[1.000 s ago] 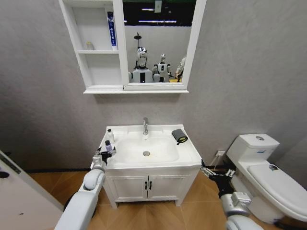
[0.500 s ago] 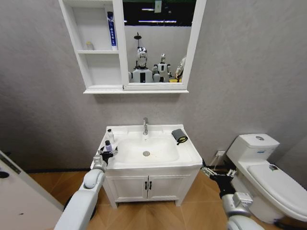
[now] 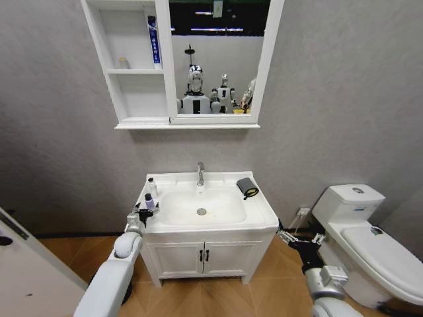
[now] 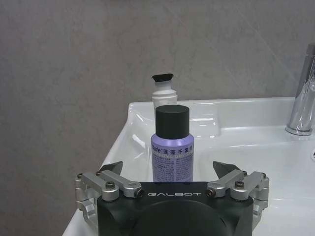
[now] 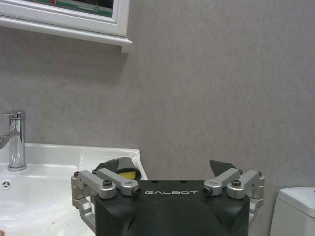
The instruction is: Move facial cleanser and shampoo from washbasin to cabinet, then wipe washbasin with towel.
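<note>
Grey bathroom wall, white washbasin (image 3: 261,212) on a two-door vanity, toilet (image 3: 370,244) off to the robot's right.

Purple bottle (image 4: 172,147) with black cap stands upright on the washbasin's left ledge, near the front corner. Label looks like a hair product, so likely the shampoo. Just behind it on the same ledge: small white bottle (image 4: 164,93) with a dark cap, probably the facial cleanser. The two stand close together, one behind the other in the left wrist view; can't tell if they touch.

Left gripper (image 4: 171,178) is at the ledge, jaws spread wide, one on each side of the purple bottle, no contact yet. Looks like the approach for the first pick.

Handling guess: small rigid plastic bottle, light, smooth glossy sides, so a bit slippery. Best hold is mid-body on the label, below the cap. Grab too high and it may tip or pivot. Narrow base on glazed ceramic means a nudge could knock it into the white bottle or into the bowl.

Towel (image 3: 247,187), dark with a yellow patch, sits on the back right corner of the washbasin, untouched. Tap (image 3: 200,174) centre back.

Right gripper (image 3: 285,236) hangs low beside the vanity's right side, jaws apart, empty, idle.

Cabinet (image 3: 135,99) above, left of the mirror; its shelves already hold a blue tube and a small item.
</note>
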### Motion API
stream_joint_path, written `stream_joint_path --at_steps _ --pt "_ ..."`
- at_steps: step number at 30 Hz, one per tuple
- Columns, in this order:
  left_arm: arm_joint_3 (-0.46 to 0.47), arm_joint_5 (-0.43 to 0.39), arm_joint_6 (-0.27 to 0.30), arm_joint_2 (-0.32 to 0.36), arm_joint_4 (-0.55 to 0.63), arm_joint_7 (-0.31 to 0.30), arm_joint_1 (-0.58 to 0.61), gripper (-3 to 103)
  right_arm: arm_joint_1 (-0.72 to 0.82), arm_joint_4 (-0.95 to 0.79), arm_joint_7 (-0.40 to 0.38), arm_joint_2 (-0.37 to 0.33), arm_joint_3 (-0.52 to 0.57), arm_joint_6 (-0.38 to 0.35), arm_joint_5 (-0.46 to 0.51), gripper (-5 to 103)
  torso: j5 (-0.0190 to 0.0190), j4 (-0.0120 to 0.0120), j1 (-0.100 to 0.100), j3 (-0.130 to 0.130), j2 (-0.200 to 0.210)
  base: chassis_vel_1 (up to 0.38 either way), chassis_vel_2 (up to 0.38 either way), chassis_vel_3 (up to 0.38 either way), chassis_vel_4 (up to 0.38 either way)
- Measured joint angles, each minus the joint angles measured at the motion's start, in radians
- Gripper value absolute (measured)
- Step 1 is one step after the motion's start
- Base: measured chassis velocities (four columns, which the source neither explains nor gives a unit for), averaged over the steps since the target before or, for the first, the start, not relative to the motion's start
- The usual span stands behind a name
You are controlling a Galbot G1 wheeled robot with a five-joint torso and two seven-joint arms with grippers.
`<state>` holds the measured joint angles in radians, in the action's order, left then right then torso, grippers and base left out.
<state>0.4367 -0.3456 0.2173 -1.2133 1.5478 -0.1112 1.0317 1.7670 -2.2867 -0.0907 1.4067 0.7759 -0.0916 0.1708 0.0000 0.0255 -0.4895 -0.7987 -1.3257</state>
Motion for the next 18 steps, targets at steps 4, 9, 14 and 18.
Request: stream_joint_path --at_steps 4,9,14,18 --pt "-0.002 -0.001 0.001 -0.002 -0.004 0.003 -0.008 100 -0.002 0.002 0.0 0.0 0.0 0.0 0.0 100 0.0 0.0 0.0 0.0 0.0 0.0 0.0 0.0 0.0" --pt "0.002 -0.002 0.004 -0.004 -0.014 0.01 -0.016 100 -0.004 0.002 0.0 -0.001 -0.001 0.0 0.0 100 0.0 0.0 0.0 0.0 0.0 0.0 0.0 0.0 0.0" --pt "0.004 -0.003 0.008 -0.005 -0.022 0.019 -0.018 103 0.002 -0.002 0.009 -0.001 0.001 0.001 0.001 100 0.0 0.0 0.0 0.0 0.0 0.0 0.0 0.0 0.0" --pt "0.004 -0.003 0.008 -0.008 -0.027 0.024 -0.022 96 0.003 -0.005 0.01 -0.001 0.002 0.003 0.002 100 0.0 0.0 0.0 0.0 0.0 0.0 0.0 0.0 0.0"
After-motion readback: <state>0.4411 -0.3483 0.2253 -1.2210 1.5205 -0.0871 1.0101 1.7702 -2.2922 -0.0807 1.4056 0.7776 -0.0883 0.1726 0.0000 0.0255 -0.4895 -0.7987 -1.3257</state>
